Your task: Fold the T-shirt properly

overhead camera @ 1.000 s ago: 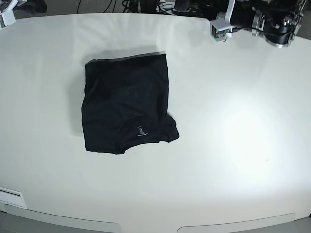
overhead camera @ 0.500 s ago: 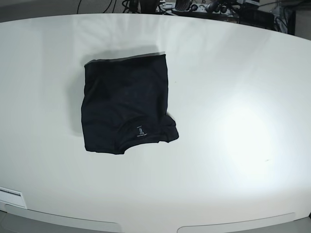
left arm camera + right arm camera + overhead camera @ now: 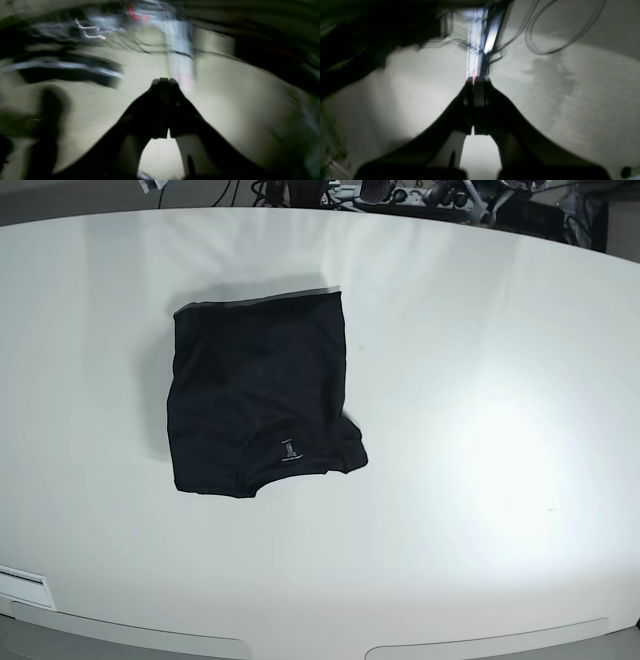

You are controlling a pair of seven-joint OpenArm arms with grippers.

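Base view: large black soft cloth T-shirt (image 3: 260, 405) lies folded, left of centre on white round table (image 3: 480, 430). Left claw (image 3: 163, 82) clenched, blurred, off table. Right claw (image 3: 477, 81) clenched, empty too.

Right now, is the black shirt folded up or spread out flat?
Folded. The T-shirt lies as a compact, layered rectangle on the table, label on top, one corner bulging out.
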